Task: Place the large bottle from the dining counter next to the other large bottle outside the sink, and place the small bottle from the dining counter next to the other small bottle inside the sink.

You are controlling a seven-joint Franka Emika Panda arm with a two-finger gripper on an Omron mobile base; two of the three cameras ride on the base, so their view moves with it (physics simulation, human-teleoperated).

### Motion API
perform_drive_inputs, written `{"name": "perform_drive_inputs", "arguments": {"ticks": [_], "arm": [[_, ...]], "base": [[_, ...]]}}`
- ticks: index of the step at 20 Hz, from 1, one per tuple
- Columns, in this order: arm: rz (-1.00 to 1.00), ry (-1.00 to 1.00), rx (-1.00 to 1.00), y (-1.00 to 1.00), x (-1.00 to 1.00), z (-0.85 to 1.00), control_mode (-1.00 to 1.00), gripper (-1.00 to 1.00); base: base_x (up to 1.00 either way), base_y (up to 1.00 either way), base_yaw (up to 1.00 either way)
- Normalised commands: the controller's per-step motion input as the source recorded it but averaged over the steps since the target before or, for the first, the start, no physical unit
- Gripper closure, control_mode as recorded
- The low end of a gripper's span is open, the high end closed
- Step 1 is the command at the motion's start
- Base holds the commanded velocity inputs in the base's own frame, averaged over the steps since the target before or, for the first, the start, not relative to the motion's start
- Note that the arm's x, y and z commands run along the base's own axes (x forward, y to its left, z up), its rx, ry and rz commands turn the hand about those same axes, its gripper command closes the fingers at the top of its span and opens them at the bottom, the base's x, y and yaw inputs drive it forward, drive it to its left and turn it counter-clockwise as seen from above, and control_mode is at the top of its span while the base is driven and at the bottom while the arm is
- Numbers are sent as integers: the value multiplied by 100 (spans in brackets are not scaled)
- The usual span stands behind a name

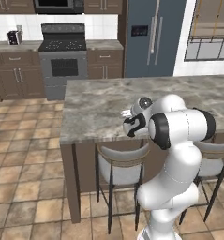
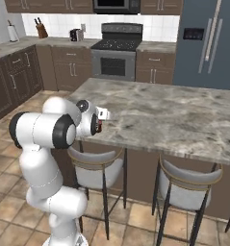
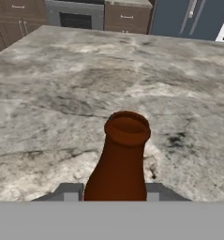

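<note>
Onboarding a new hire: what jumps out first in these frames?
The white arm, folded low at the near edge of the dining counter. In the hand view a brown bottle with an open thin neck rises right at the pincer, marbled stone behind it. Past the counter stand a stove and a grey fridge.

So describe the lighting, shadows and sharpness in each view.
Left base view: even, flat light, dining counter soft-textured, no glare. Right base view: the same, faint shade under the stools. Hand view: the small bottle close and slightly blurred, with a small dark marking in the stone beside it.
</note>
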Motion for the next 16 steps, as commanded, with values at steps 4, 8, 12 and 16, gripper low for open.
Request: {"name": "perform_drive_inputs", "arguments": {"ticks": [4,8,12,16], "arm": [[0,0,0,0,0,0,100,100],[0,0,0,0,0,0,100,100],[0,0,0,0,0,0,100,100],[0,0,0,0,0,0,100,100]], "base": [[0,70,0],[0,85,0],[0,93,0],[1,87,0]]}}
